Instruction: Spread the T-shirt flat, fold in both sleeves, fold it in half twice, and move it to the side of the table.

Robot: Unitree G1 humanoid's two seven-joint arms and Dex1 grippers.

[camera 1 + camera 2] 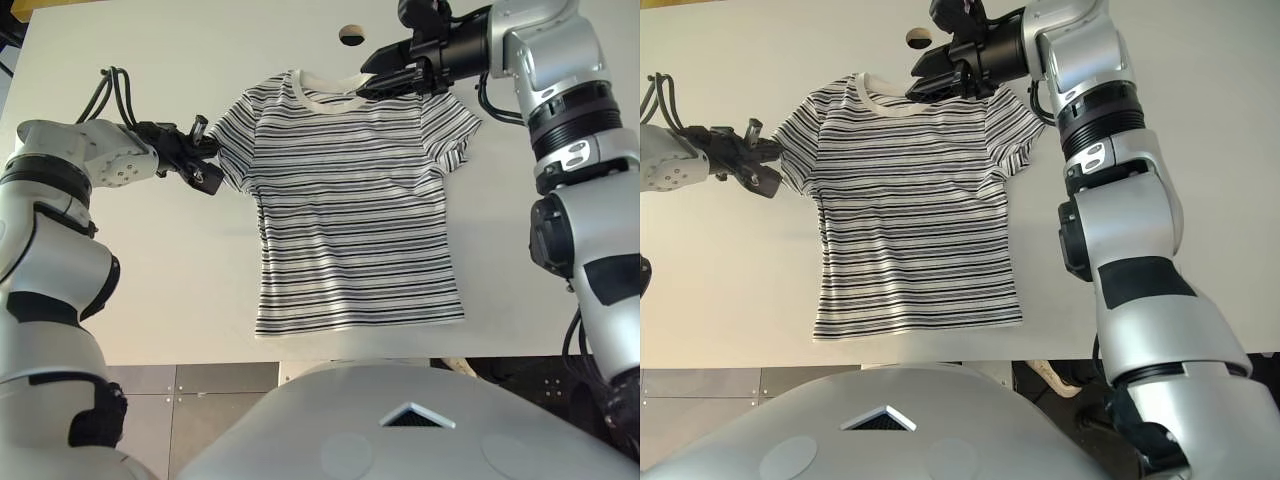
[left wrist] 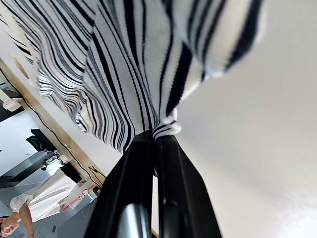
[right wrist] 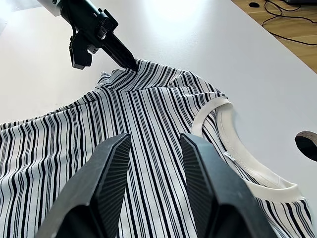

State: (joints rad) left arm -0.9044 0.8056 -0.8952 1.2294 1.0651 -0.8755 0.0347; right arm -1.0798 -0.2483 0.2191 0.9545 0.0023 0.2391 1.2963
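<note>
striped black-and-white short-sleeved t-shirt (image 1: 350, 210), just one, lies spread flat mid-way across the single white table (image 1: 150, 290). left gripper (image 2: 156, 144) is clenched on the sleeve edge at the robot's left. right gripper (image 3: 154, 144) hangs over the collar, jaws released. one round hole (image 1: 350, 35) lies beyond the collar.

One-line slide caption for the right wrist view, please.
Right claw hangs open over the striped T-shirt near its collar, while the left claw pinches the far sleeve on the white table.
</note>
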